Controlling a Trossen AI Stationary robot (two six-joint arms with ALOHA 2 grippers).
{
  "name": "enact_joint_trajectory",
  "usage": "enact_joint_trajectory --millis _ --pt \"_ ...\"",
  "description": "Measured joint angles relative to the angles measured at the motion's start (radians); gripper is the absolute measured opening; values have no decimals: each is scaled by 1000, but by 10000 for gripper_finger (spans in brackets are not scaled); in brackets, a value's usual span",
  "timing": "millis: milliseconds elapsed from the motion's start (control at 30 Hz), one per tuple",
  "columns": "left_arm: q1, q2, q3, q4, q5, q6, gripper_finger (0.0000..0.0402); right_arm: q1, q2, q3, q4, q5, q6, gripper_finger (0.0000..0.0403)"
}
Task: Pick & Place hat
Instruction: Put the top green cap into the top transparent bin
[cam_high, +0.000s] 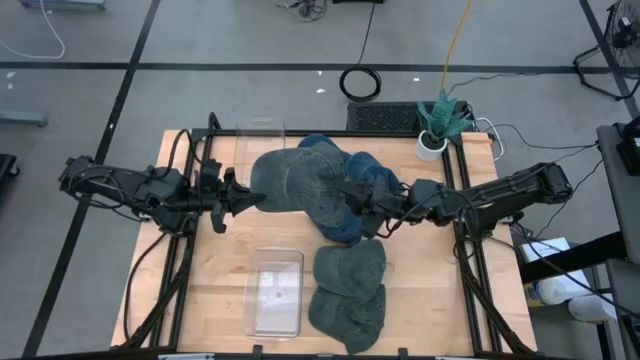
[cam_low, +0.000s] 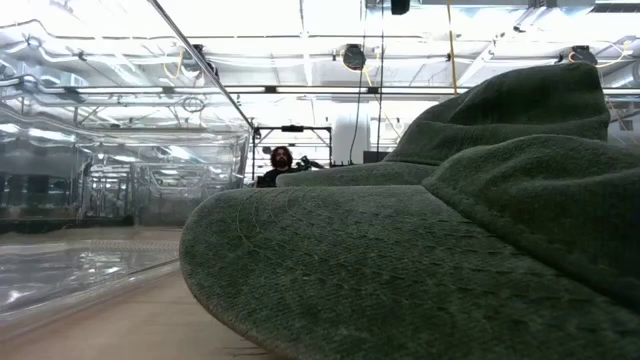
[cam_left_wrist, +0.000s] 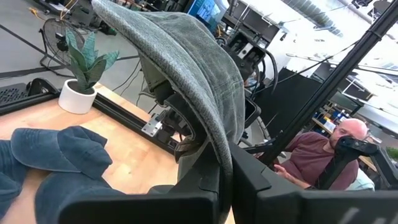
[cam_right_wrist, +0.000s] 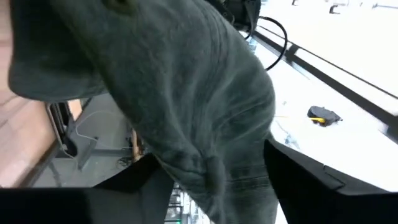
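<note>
A grey-green denim hat (cam_high: 298, 182) is stretched between both grippers over the table's middle. My left gripper (cam_high: 238, 198) is shut on its left rim and my right gripper (cam_high: 352, 196), half open, is closing on its right side. In the left wrist view the hat (cam_left_wrist: 186, 68) arches up from the fingers. In the right wrist view its cloth (cam_right_wrist: 186, 93) fills the picture. A pile of blue hats (cam_high: 350, 215) lies under and beside it. Two dark green hats (cam_high: 348, 290) rest on the near part of the table and fill the low view (cam_low: 420, 260). My left gripper pinches the hat's rim edge (cam_left_wrist: 222, 155) between its two fingers, coming level from the table's left. The hat rises from the fingers, clear of the blue hats (cam_left_wrist: 62, 155) below. My right gripper has a bunched fold of the hat's cloth (cam_right_wrist: 208, 171) between its fingers (cam_right_wrist: 134, 177), coming level from the table's right. Cloth hides how many layers it holds.
A clear plastic box (cam_high: 276, 292) lies near the front edge, left of the green hats. Another clear box (cam_high: 260, 135) stands at the far side. A small potted plant (cam_high: 436, 122) stands at the far right corner. A person (cam_left_wrist: 323, 155) sits beyond the table.
</note>
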Motion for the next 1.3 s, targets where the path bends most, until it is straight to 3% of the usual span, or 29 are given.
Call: enact_joint_trajectory --millis 100,233,300,433,567,700,867,1233,1300 --pt "0 0 0 -18 0 -7 13 0 0 0 0 0 23 161" --pt "0 0 0 -42 -4 -10 9 1 0 0 -10 12 50 40" --pt "0 0 0 -47 -14 -8 11 6 0 2 -6 58 53 14" --pt "0 0 0 -42 -30 59 47 17 0 26 -53 192 101 7" --pt "0 0 0 -43 -72 140 80 26 0 87 -225 309 205 5" --pt "0 0 0 -42 -157 222 99 29 6 177 -434 389 354 5" --pt "0 0 0 -42 -268 296 113 29 18 264 -546 491 441 5" --pt "22 0 1 -12 -530 509 115 7 64 361 -674 533 624 5" --pt "38 6 1 -13 -538 544 115 -7 87 402 -735 518 678 5"
